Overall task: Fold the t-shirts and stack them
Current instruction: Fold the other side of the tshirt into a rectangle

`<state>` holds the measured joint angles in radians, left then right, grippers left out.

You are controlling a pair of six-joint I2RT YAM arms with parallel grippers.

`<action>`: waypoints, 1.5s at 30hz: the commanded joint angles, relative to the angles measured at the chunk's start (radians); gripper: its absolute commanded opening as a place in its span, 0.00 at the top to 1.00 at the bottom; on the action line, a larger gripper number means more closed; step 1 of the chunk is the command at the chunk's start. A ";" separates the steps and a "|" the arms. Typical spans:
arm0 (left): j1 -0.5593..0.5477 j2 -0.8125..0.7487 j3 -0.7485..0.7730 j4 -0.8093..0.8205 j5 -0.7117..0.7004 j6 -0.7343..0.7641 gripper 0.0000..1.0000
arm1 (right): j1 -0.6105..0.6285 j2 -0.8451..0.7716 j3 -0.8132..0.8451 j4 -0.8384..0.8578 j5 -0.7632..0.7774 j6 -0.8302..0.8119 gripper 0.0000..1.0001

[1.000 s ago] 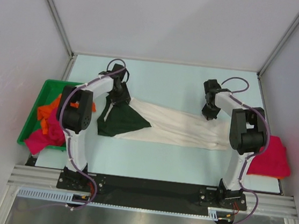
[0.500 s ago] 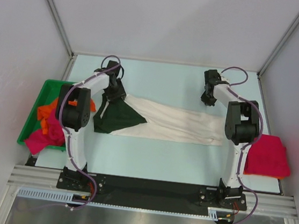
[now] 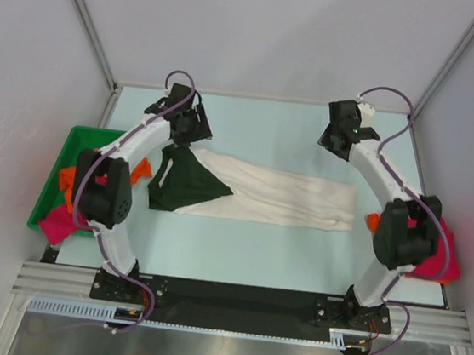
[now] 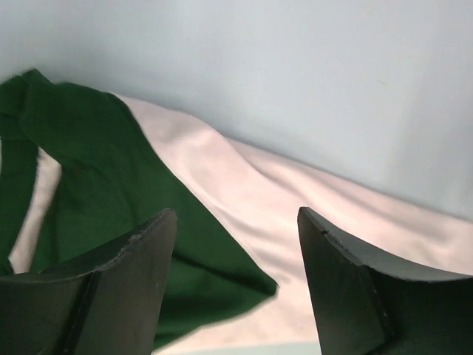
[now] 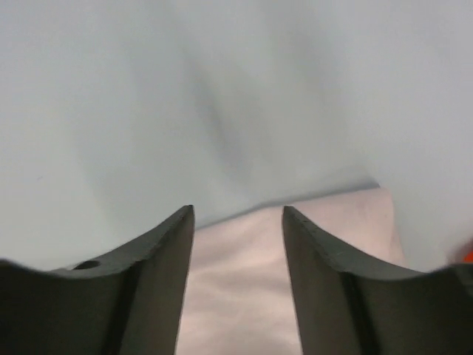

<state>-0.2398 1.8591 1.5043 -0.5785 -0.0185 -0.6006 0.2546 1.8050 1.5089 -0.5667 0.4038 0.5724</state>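
The cream tee (image 3: 278, 195) has just been released flat, left gripper (image 3: 191, 131) at ten o'clock and right gripper (image 3: 330, 144) at two both spread empty, next fold awaited.

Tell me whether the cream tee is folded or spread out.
Partly folded: the cream tee lies flat on the table as a long narrow band, a green sleeve turned over its left end.

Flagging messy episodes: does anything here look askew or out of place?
The cream t-shirt lies as a long strip, its green sleeve crumpled unevenly at the left end. In the green bin, a pink t-shirt spills over the near rim.
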 commanded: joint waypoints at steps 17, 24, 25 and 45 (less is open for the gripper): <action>-0.131 -0.222 -0.457 0.155 -0.052 -0.041 0.36 | 0.054 -0.230 -0.526 0.083 0.036 0.057 0.93; -0.131 -0.115 -0.392 0.103 -0.054 -0.045 0.39 | 0.044 -0.112 -0.492 0.080 0.020 0.067 0.92; -0.131 -0.088 -0.382 0.098 -0.051 -0.044 0.39 | 0.043 -0.090 -0.475 0.077 0.018 0.069 0.93; -0.089 0.156 -0.107 0.014 -0.029 -0.018 0.40 | -0.069 0.114 -0.291 0.054 -0.022 0.055 0.94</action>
<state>-0.3450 1.9583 1.3609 -0.6403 -0.0338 -0.6277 0.2131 1.8565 1.1950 -0.5621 0.3626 0.6174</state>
